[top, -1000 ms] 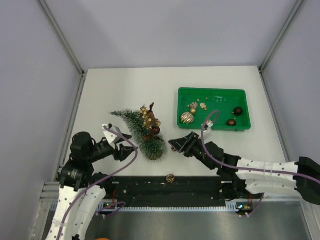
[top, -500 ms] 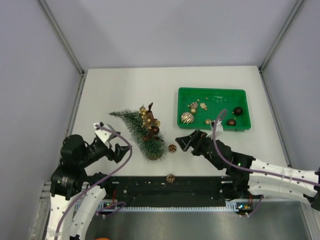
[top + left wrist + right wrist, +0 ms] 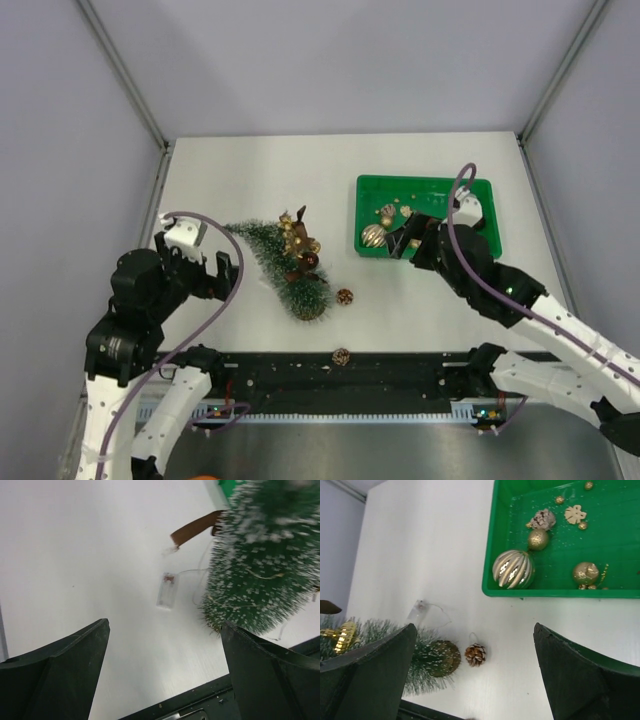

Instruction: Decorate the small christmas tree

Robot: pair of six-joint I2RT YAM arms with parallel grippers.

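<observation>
Both arms have drawn back from the tree [image 3: 272,258] over the last second, and their jaws have spread wide. The left gripper [image 3: 212,277] has slid away to 9 o'clock of the tree. Its forearm is folded up over its own base and its fingers are aimed at 3 o'clock, wide apart with nothing between them. The right gripper [image 3: 402,243] has swung from beside the tree's foot up to the near left corner of the green tray [image 3: 425,180]. That arm is stretched toward 11 o'clock, its jaws wide and empty. A pine cone [image 3: 345,297] lies just at 3 o'clock of the tree's wooden foot.

The tree lies on its side, left of the table's middle. Its long axis runs from the tip at 10 o'clock to the foot at 4 o'clock, with gold and dark ornaments [image 3: 300,243] bunched on its far flank. A small clear battery box [image 3: 166,589] on a thin wire rests beside it.

The table [image 3: 250,170] is white and matte, walled by grey panels. A black rail [image 3: 400,372] along the near edge carries a second pine cone [image 3: 341,356].
</observation>
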